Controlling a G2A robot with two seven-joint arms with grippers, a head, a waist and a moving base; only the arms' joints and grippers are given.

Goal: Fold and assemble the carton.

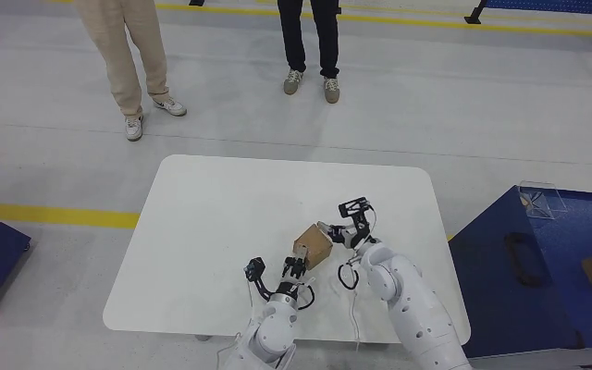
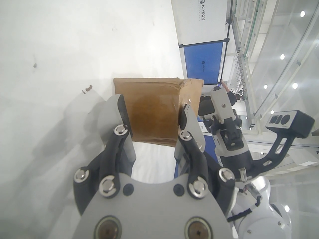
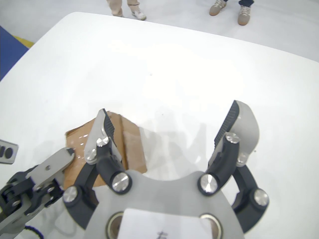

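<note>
The left hand (image 2: 152,103) clasps the carton (image 2: 149,115); right hand (image 3: 170,107) spread wide.

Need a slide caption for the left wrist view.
Left hand clasps the brown carton by its sides, right hand close beside it, white table behind.

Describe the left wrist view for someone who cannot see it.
The left gripper clasps a brown carton between its two fingers, with a white table behind. The right gripper is close beside the carton.
</note>
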